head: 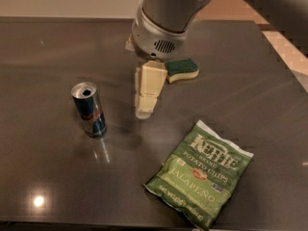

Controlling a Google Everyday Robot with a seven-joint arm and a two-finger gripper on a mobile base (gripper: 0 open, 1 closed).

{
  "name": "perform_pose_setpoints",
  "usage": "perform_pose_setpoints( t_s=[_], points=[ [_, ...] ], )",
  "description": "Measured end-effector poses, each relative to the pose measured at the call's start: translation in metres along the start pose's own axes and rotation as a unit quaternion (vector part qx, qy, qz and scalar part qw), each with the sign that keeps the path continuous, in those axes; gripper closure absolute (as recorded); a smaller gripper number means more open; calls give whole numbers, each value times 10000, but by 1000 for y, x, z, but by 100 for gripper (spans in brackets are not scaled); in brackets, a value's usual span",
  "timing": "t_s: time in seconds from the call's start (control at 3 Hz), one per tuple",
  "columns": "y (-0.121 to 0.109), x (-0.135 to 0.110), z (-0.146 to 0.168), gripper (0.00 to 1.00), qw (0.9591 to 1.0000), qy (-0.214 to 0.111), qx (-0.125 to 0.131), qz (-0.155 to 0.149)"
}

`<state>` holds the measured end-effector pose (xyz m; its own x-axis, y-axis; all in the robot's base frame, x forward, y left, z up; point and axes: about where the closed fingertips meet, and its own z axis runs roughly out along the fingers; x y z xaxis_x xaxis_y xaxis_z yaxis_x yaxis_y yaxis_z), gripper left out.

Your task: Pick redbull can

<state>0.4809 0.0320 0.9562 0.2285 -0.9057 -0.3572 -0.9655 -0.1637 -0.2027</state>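
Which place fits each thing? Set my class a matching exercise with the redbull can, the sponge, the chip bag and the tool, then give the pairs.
Things:
1. redbull can
2. sponge
3. chip bag
4. tool

Places:
A. lying flat nearest the camera, right of centre
B. standing upright on the left
C. in the middle, pointing down, just right of the can
D. farthest back, beside the arm's housing

Pairs: 1-B, 2-D, 3-A, 4-C
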Motion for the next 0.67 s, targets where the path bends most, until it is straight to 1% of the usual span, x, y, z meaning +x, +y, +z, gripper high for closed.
perform_pose_setpoints(
  t_s=[0.33, 0.67],
  points=[
    [-4, -19, 23, 0, 9994, -139, -292, -83],
    [-2, -38, 44, 0, 9972, -258, -674, -172]
  ],
)
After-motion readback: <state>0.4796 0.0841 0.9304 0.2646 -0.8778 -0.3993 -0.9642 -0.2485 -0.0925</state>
